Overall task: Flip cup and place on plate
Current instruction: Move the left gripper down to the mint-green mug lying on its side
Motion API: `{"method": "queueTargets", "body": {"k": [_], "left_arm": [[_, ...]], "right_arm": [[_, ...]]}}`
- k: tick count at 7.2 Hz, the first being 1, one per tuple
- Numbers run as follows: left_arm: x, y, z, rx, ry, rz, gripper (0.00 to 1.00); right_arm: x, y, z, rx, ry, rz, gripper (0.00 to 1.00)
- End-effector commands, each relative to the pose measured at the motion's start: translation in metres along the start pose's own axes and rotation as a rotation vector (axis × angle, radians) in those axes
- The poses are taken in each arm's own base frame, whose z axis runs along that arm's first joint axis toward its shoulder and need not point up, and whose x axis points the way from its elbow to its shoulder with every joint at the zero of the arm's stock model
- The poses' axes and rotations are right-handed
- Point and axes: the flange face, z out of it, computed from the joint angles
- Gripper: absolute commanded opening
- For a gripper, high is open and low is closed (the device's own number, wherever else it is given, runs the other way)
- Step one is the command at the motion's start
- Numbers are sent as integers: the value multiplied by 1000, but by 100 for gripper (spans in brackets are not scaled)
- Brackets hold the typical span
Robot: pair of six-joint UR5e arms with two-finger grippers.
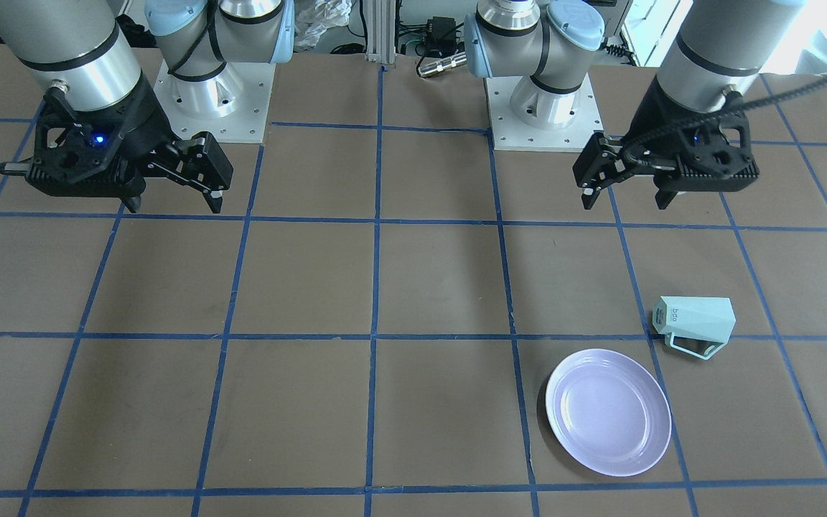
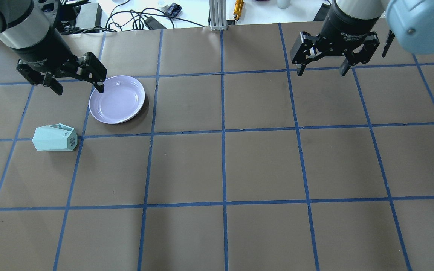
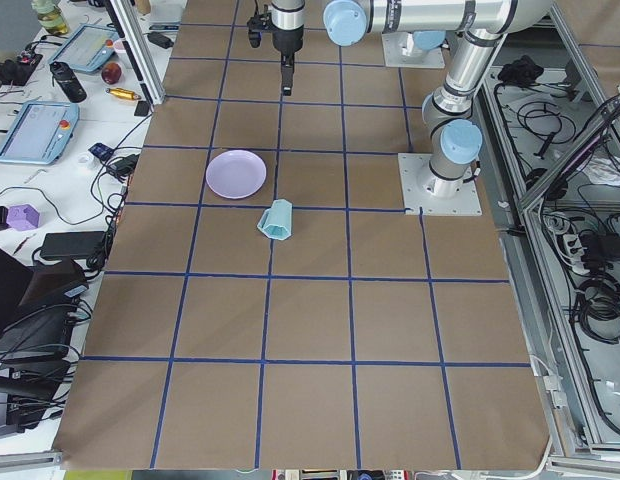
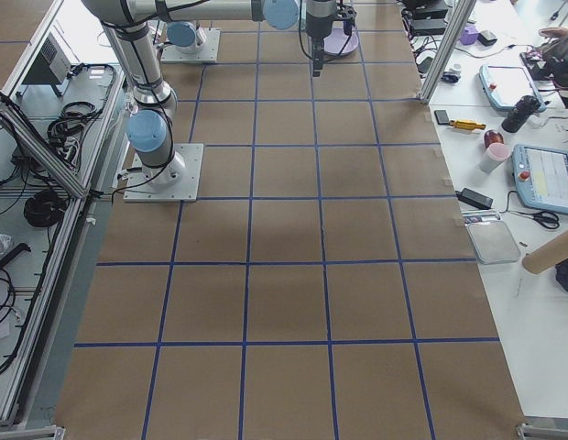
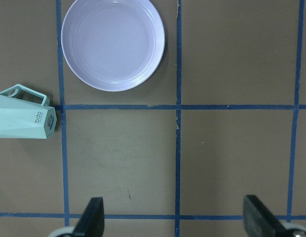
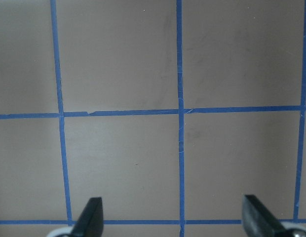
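1. The cup (image 1: 695, 324) lies on its side on the worktop (image 1: 442, 287), in the robot's left half. It is near the plate (image 1: 607, 411) but not touching it. Its marked base end sits by a tape crossing, and the handle points to the plate's side.
2. The left tool (image 1: 624, 203) hangs above the worktop with jaws wide and empty, clear of the cup. The right tool (image 1: 174, 207) is also wide and empty, well apart from both items.
3. Risk: the cup body tapers and is faceted, so jaws closing across slanted faces may squeeze it out or roll it.
4. Risk: the open angular handle could catch a finger during the turn and twist the cup in the grip.
5. Risk: the plate is glossy with a raised rim. A cup set down off-centre could land on the rim, tip or slide.
6. Materials: the cup is pale mint, matte-looking, with a hexagonal mouth. The plate is lavender, round, shallow and shiny. The worktop is brown paper gridded with blue tape.
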Motion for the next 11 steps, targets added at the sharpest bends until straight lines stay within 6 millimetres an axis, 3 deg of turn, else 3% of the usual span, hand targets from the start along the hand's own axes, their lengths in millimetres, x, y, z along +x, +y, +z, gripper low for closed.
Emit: {"method": "queueTargets", "body": {"k": [1, 7, 10, 11], "left_arm": [[-73, -16, 25, -50, 11, -11, 100], [-214, -35, 99, -75, 223, 115, 100], [-291, -32, 149, -40, 367, 105, 100], [-304, -33, 167, -13, 427, 107, 100]], "right_arm": [[0, 0, 0, 0, 0, 0, 100], [0, 0, 0, 0, 0, 0, 100], [0, 0, 0, 0, 0, 0, 100], [0, 0, 0, 0, 0, 0, 100]]}}
